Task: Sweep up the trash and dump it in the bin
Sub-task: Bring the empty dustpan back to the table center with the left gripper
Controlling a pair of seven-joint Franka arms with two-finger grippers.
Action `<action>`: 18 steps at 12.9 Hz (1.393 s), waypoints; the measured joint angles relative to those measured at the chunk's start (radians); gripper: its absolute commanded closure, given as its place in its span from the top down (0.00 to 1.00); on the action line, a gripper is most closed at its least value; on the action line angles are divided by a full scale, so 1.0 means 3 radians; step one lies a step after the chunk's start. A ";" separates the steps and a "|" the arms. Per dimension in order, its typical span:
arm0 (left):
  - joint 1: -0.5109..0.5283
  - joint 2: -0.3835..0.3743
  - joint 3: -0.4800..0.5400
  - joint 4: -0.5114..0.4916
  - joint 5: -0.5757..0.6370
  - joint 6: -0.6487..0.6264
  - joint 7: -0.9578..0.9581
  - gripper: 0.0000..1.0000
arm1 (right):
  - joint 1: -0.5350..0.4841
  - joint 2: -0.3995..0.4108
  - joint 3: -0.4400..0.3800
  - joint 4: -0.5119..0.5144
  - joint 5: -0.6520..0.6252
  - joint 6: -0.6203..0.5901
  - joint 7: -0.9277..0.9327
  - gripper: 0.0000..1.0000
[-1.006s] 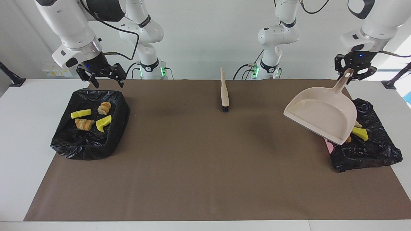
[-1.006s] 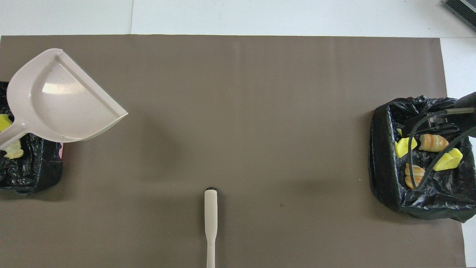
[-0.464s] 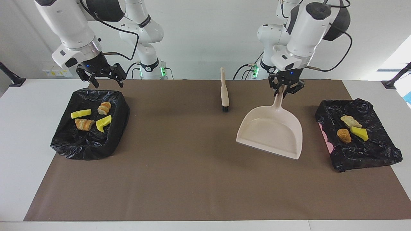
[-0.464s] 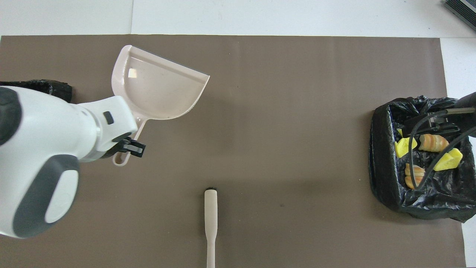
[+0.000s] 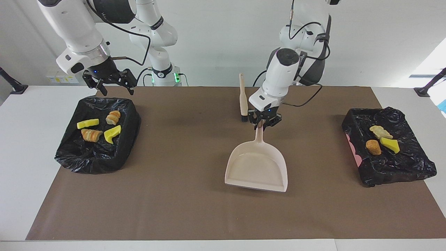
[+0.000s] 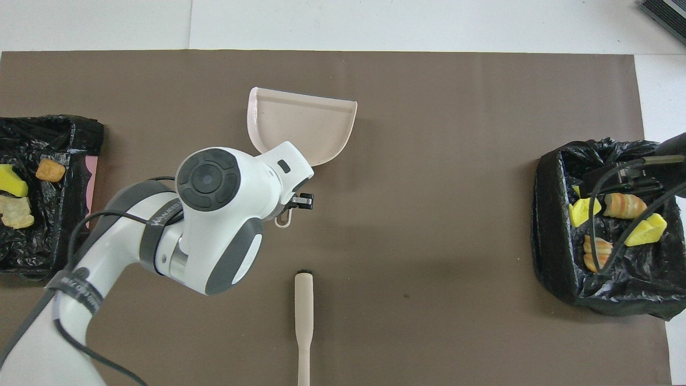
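My left jaws [image 5: 263,122] clamp the dustpan [image 5: 257,167] handle at frame centre; right jaws [image 5: 109,81], upper left, wait apart. Released tilted, the dustpan could tip.

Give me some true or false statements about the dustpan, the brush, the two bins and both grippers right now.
1. The left gripper is shut on the beige plastic dustpan by its handle. True.
2. The dustpan carries yellow scraps. False: it is empty.
3. The beige black-bristled brush lies on the brown mat, unheld. True.
4. The right gripper holds the brush. False: it is open, over the black-lined bin at its end.
5. The other black-lined bin holds three scraps. True.
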 measured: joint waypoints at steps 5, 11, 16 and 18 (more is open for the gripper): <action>-0.0064 0.0084 0.0015 0.0012 -0.0012 0.0067 -0.0059 0.00 | 0.0000 0.0000 0.0000 0.0000 0.0000 0.0000 0.0000 1.00; -0.0100 0.0139 0.0016 0.0004 -0.0205 0.0116 -0.0208 0.00 | 0.0000 0.0000 0.0000 0.0000 0.0000 0.0000 0.0000 1.00; -0.0109 0.0195 0.0014 -0.0027 -0.0210 0.0135 -0.0216 0.00 | 0.0000 0.0000 0.0000 0.0000 0.0000 0.0000 0.0000 1.00; -0.0132 0.0195 0.0014 -0.0046 -0.0210 0.0138 -0.0219 0.00 | 0.0000 0.0000 0.0000 0.0000 0.0000 0.0000 0.0000 1.00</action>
